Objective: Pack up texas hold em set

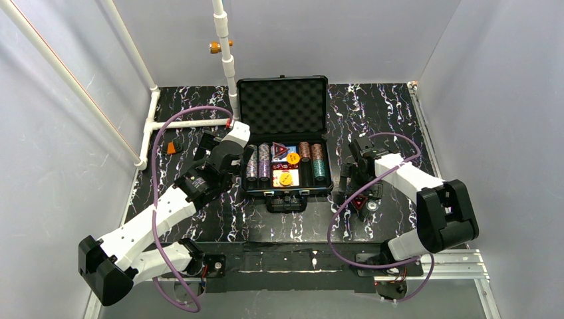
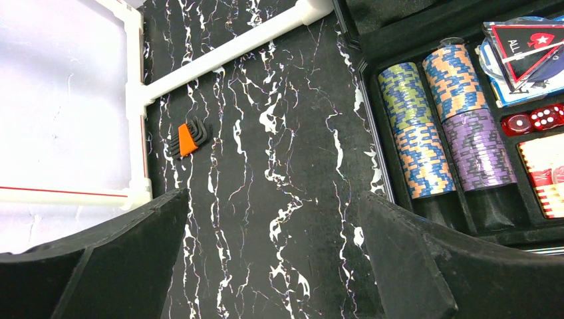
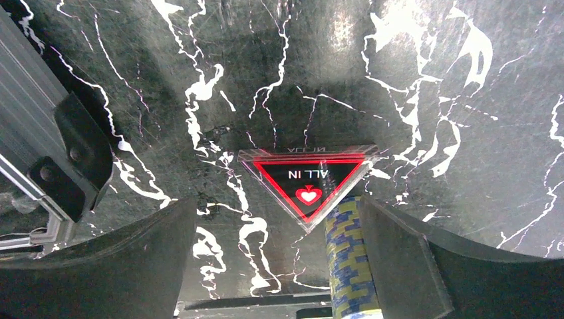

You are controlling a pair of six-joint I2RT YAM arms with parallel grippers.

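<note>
Wide open and empty: left pincer (image 2: 273, 259), right pincer (image 3: 276, 266). ALL IN triangle (image 3: 307, 186) and chip stack (image 3: 349, 266) lie on the tabletop (image 3: 432, 100) between the right pincer's fingers, probably the next pickup. The open case (image 1: 282, 106) sits just right of the left pincer.

Bright, even light from above; shadows are faint. The glossy black, white-veined marble worktop (image 3: 425, 100) shows a grey glare sheen beyond the red-and-black triangular acrylic "ALL IN" plaque (image 3: 309, 183). The top view is soft, grainy.

1 chip stack (image 3: 349, 266) cut by the lower edge
</note>
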